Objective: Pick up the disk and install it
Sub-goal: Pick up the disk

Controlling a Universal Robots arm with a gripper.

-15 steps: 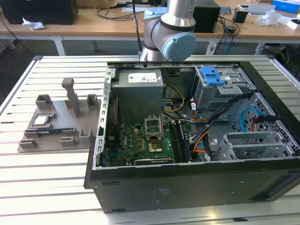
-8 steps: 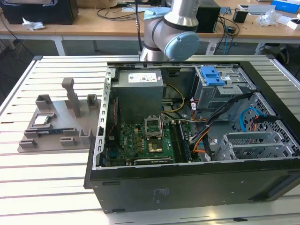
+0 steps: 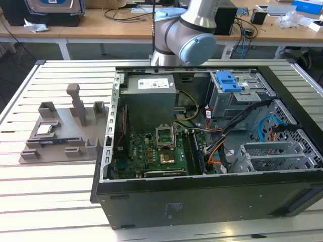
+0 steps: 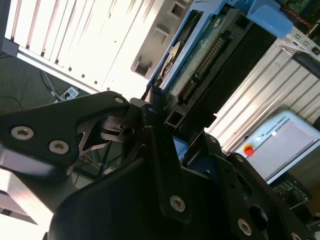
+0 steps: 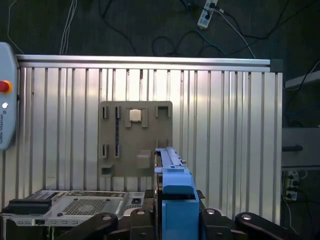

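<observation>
The disk (image 4: 200,65) is clamped between my gripper's (image 4: 175,130) black fingers, so the gripper is shut on it. In the second wrist view its green circuit-board side, connector row and bright blue bracket face the camera. In the first wrist view the disk (image 5: 172,185) stands edge-on with the blue bracket on top, held in the gripper (image 5: 175,220) high above the slatted table (image 5: 225,125). The arm's elbow (image 3: 186,35) rises behind the open computer case (image 3: 212,201).
Inside the case are a metal drive cage with a blue handle (image 3: 229,80), a grey power-supply box (image 3: 150,96), the motherboard and cables. A grey fixture plate (image 3: 55,136) holding a small chip lies on the table at the exterior view's left. A pendant with a red button (image 5: 5,100) sits beside the table.
</observation>
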